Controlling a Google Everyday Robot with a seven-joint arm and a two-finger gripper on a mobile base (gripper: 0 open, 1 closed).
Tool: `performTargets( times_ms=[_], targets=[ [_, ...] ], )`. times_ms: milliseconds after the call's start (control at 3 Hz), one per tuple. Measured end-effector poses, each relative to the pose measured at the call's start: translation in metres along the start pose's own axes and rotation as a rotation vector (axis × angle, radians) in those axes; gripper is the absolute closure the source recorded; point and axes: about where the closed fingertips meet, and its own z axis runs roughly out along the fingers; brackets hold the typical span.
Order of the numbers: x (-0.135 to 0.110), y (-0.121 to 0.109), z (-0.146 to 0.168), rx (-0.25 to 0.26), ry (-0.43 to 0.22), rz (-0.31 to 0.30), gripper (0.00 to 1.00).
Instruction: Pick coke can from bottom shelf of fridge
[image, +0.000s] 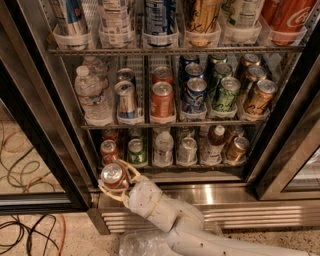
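Observation:
My gripper (116, 179) is shut on the coke can (114, 176), a short red can with a silver top. It holds the can upright just in front of the fridge's (45, 120) steel sill, at the left end, outside the bottom shelf (170, 165). The pale fingers (131, 171) wrap the can's sides. Another red can (108, 150) stands in the leftmost lane of the bottom shelf, with a green can (136, 151) to its right.
The bottom shelf also holds a clear bottle (163, 147), a silver can (187, 149), a small bottle (214, 142) and a brown can (237, 148). Upper racks hold several cans. The slatted base grille (240, 212) runs below. Cables (20, 165) lie on the floor at left.

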Motion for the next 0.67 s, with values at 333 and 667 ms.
performTargets(
  times_ms=[333, 667],
  targets=[
    [-0.015, 0.0, -0.008, -0.041, 0.019, 0.064, 1.0],
    [-0.027, -0.001, -0.018, -0.084, 0.073, 0.121, 1.0]
  ],
)
